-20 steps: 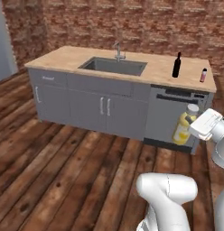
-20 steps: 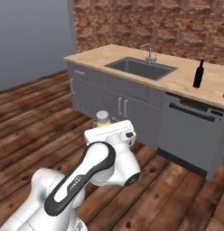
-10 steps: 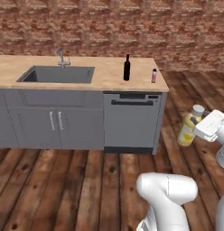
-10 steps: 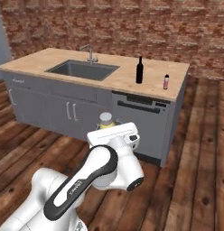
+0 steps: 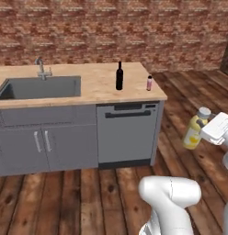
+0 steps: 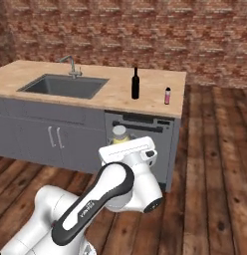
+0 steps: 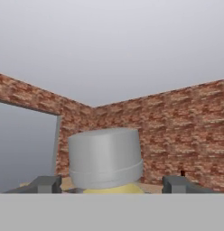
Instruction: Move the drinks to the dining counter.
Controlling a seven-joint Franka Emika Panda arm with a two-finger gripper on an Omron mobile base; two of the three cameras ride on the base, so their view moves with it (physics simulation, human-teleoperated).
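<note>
Gripper (image 7: 107, 185) clamped on the yellow bottle (image 5: 194, 131), held in the air at 3 o'clock off the dining counter (image 5: 95, 89); wine bottle (image 5: 119, 76) and pink bottle (image 5: 149, 83) stand on its top

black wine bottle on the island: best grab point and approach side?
Take the wine bottle around its straight lower body, not the thin neck. It stands upright near the counter's right end, and the body gives the pads parallel sides. Come level from the dishwasher side; the pink bottle stands apart to its right. The end effector now holds the yellow bottle.
</note>
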